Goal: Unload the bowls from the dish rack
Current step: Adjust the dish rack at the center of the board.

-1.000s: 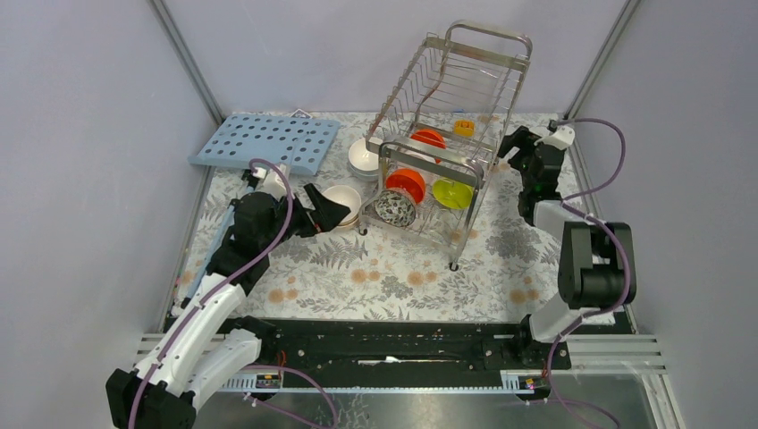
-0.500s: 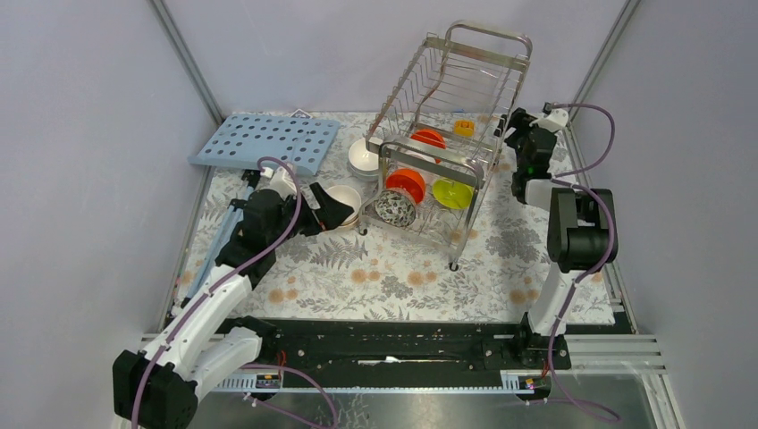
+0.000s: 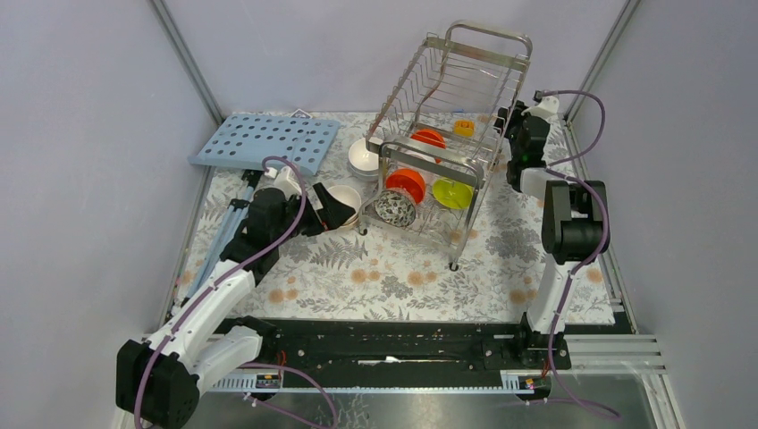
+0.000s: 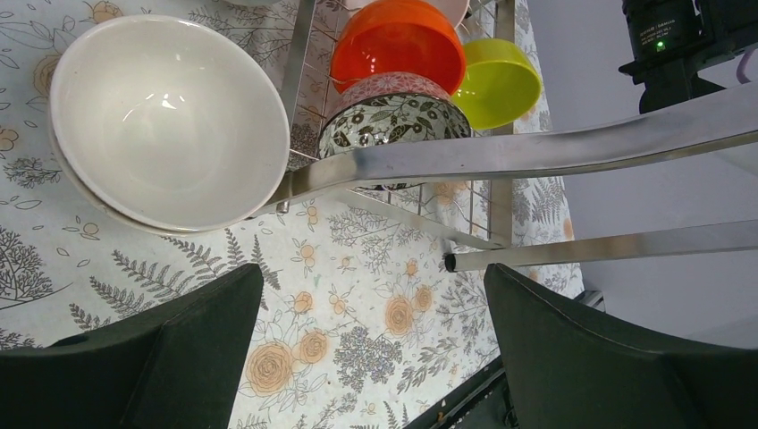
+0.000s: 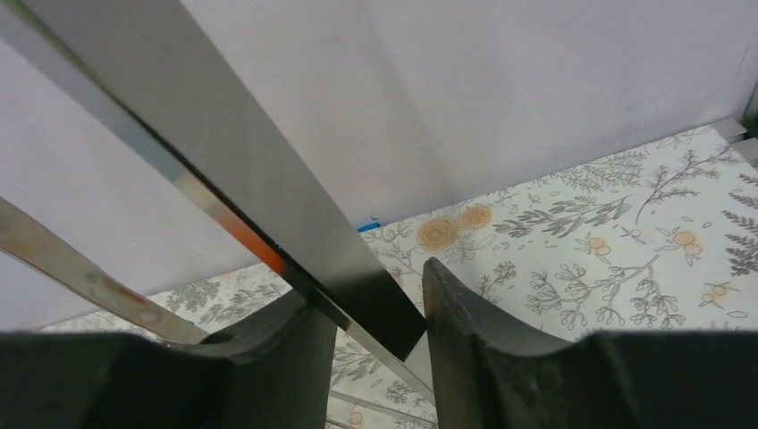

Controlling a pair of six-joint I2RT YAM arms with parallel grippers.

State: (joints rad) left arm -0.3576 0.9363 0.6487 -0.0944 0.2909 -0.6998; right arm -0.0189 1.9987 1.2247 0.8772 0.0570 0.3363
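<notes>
While the right claw [image 5: 380, 335] straddles a bar of the shiny steel-wire dish rack [image 5: 250, 179], clamped or not I cannot tell, the left claw [image 4: 375, 357] gapes wide. Straight ahead of it, racked on edge, sits the black-and-white speckled round bowl [image 4: 393, 121].

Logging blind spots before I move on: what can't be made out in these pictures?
- Right wrist view: a bar of the dish rack sits inside the right gripper; whether it is clamped cannot be told.
- Top view: that gripper is too small to read and merges with the rack's wires.
- Left wrist view: the lower bowl shows only a rim sliver under the white bowl.
</notes>
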